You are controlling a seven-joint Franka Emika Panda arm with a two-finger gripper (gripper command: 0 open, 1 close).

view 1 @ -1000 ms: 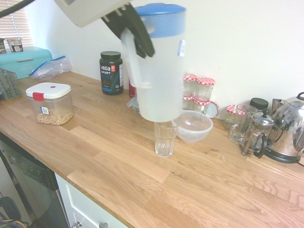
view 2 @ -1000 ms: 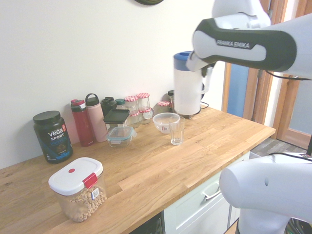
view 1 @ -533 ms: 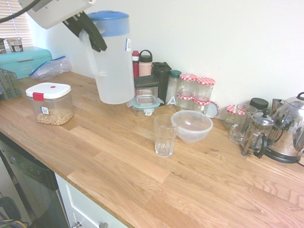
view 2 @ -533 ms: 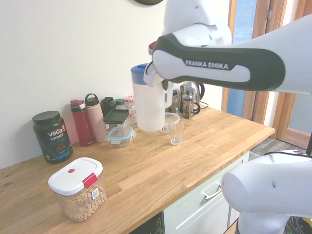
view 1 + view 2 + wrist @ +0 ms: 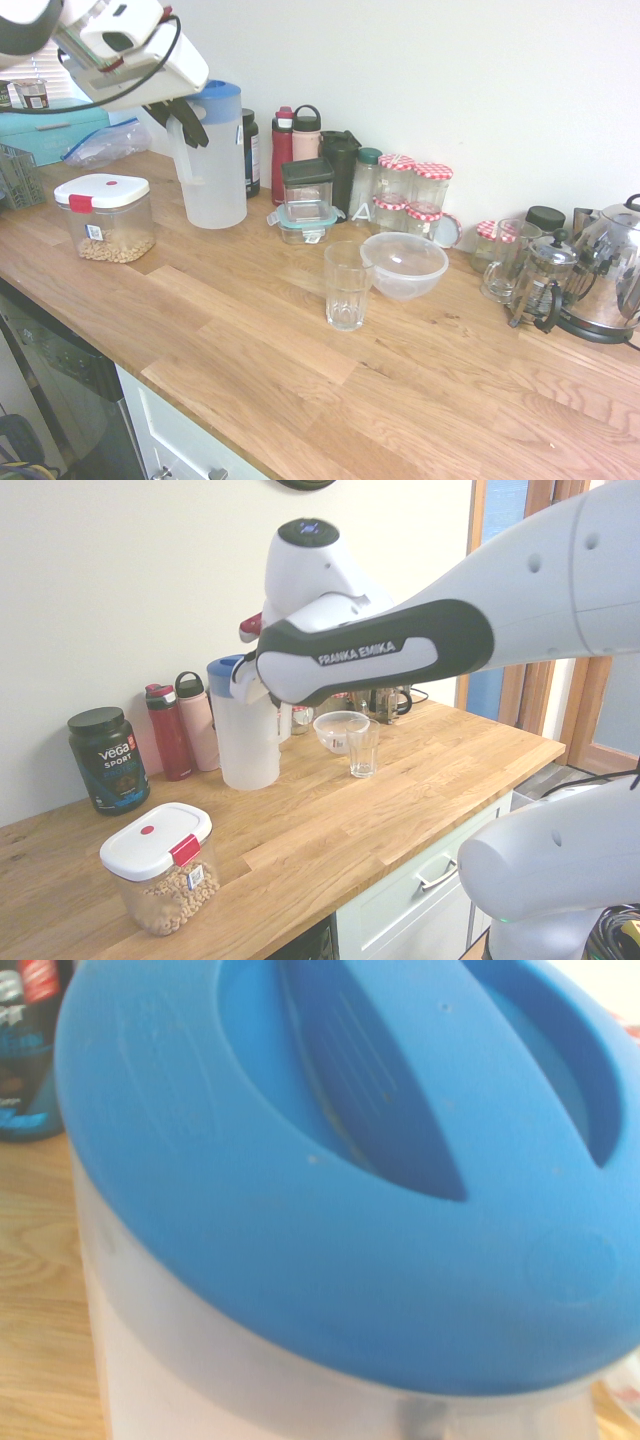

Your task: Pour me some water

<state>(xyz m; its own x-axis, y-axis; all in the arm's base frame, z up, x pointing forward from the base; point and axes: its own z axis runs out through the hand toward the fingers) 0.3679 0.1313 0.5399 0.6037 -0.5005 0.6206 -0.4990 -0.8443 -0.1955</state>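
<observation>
End effector [image 5: 185,122] clamped tight on side handle of jug [image 5: 213,160], upright, at or just above the desk [image 5: 250,330], hard to tell which. Water [image 5: 215,205] barely visible low in jug. Jug well apart from drinking glass [image 5: 347,285], between cereal box [image 5: 105,216] and glass. Clear bowl [image 5: 404,264] just behind glass.

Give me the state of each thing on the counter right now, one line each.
Jug: upright, blue lid on, handle in the gripper, base at or just above the counter.
Gripper: shut on the jug's handle.
Glass: upright, standing free; can't tell whether it holds water.
Bowl: upright, looks empty.
Cereal box: lid shut, partly full.
Protein tub: lid on.
Kettle: on its base.
</observation>
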